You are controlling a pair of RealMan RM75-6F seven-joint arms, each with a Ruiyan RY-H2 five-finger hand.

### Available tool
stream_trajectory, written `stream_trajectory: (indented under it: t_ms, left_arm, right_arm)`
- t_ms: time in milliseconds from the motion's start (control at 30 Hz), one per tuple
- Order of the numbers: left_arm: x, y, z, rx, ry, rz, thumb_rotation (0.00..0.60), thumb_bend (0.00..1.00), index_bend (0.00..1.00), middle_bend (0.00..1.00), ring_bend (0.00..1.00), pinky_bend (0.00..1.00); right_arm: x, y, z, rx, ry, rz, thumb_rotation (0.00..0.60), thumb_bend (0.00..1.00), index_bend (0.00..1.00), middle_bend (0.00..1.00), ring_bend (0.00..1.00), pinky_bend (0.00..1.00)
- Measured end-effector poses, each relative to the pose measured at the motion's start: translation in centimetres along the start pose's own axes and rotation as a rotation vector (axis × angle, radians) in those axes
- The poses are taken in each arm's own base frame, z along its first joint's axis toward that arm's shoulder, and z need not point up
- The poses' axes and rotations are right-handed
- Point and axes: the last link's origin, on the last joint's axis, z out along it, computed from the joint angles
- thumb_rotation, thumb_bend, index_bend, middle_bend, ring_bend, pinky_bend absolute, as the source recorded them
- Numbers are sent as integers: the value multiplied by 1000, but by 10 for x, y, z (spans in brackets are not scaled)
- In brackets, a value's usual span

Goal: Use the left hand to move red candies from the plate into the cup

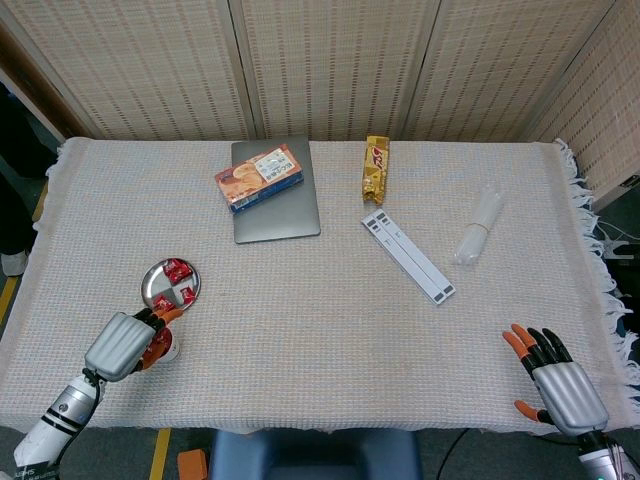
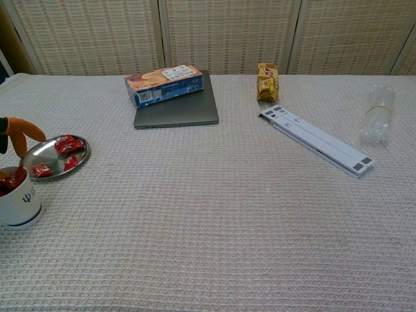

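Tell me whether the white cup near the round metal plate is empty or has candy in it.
Not empty. In the chest view, red candy wrappers show above the rim of the upright white cup, beside the metal plate.

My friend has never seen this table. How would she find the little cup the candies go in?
Start at the cloth-covered table and go to its front left corner, where the left hand is. Just in front of the shiny round plate of red candies stands the cup. It is the only white mug there, with a dark band at its base and red wrappers showing inside.
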Motion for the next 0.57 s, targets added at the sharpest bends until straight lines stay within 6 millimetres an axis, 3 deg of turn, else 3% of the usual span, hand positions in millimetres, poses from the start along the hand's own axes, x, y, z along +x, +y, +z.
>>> stream_trajectory:
  t_ms: [133, 200, 367, 433, 567]
  left_arm:
    - [7, -3, -5, 8, 34, -30, 600, 389, 192, 328, 376, 951]
    - [11, -4, -10, 9, 56, -62, 600, 393, 176, 280, 331, 822]
    - [16, -15, -39, 58, 129, -180, 600, 414, 135, 149, 131, 330]
    - [14, -23, -57, 99, 161, -212, 600, 415, 124, 125, 89, 269]
    - [6, -39, -94, 174, 196, -248, 600, 417, 65, 56, 28, 251]
  right_arm:
    - [0, 0, 0, -2, 6, 0, 600, 64, 0, 0, 0, 0]
    - [1, 0, 0, -2, 14, 0, 600, 64, 0, 0, 0, 0]
    - [5, 1, 0, -4, 68, 0, 600, 64, 0, 0, 0, 0]
    - [5, 1, 0, -4, 88, 0, 600, 64, 0, 0, 0, 0]
    - [4, 1, 0, 1, 96, -2, 600, 64, 0, 0, 0, 0]
